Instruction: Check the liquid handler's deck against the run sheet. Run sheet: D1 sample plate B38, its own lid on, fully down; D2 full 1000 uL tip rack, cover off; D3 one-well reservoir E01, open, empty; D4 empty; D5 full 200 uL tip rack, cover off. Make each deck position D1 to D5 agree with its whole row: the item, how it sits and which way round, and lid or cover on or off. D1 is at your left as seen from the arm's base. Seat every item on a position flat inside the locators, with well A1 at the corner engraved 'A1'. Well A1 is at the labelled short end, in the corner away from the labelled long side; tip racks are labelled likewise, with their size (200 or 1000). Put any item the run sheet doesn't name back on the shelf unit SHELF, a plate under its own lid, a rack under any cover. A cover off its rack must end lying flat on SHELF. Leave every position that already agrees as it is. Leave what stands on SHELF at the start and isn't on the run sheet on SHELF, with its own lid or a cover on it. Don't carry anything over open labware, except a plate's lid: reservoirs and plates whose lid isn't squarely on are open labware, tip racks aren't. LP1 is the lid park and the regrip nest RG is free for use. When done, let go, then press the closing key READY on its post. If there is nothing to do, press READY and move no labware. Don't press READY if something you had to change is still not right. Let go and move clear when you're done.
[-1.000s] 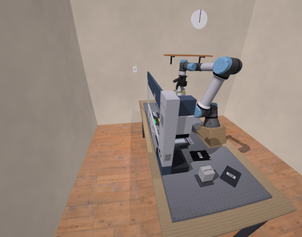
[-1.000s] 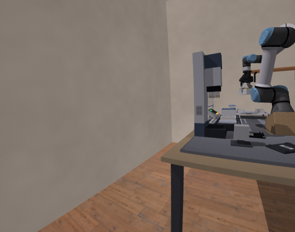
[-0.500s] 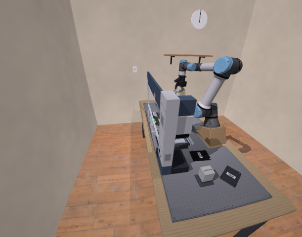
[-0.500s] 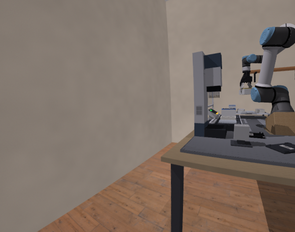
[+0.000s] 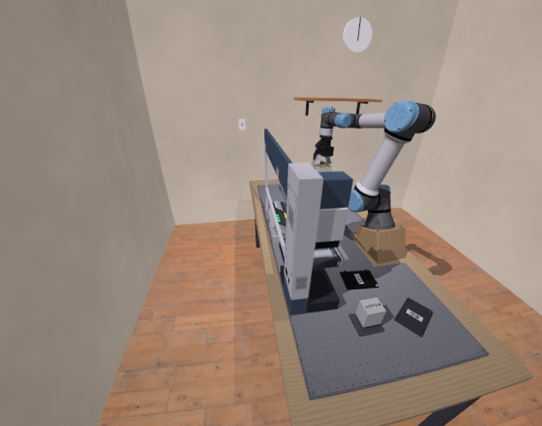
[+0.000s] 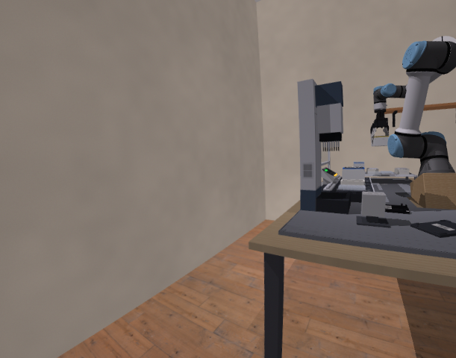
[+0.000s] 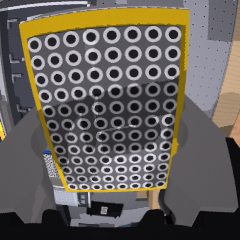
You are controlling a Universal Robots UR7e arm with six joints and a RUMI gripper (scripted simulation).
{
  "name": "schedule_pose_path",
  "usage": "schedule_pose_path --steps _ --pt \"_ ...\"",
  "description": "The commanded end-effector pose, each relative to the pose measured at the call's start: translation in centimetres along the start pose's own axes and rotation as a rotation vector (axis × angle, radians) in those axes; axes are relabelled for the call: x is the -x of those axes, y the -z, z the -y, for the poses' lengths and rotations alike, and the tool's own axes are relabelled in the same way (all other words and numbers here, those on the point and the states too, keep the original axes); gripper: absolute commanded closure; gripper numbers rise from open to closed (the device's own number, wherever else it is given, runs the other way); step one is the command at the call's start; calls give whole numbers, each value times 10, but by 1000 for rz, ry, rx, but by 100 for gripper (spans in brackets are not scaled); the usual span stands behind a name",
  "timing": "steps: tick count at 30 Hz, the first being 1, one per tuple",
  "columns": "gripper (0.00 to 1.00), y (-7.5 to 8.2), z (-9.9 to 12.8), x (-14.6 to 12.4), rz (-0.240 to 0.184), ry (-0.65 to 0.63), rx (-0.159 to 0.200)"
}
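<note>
Gripper (image 7: 112,200) is clamped on a yellow-framed tip rack (image 7: 107,100), carried high in the air; its size label is not readable. Doing this carry well likely means keeping the rack level and lowering only once squarely above its position. Below and ahead of the jaws lies the deck, mostly hidden. The liquid handler's tower (image 5: 302,220) stands near the descent path; a wall shelf (image 5: 337,99) hangs just behind.
</note>
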State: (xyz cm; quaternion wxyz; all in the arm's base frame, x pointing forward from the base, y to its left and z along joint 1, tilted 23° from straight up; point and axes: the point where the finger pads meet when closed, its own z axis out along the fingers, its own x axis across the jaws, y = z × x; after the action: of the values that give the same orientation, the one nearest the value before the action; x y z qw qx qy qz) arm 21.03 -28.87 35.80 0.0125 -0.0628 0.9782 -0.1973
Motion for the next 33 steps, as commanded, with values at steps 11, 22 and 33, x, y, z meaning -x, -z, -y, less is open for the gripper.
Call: schedule_pose_path --steps 11,22,33 --pt "100 2 2 0 -3 -266 -6" --pt "100 2 2 0 -3 -486 -6" --pt "100 2 2 0 -2 -666 -6"
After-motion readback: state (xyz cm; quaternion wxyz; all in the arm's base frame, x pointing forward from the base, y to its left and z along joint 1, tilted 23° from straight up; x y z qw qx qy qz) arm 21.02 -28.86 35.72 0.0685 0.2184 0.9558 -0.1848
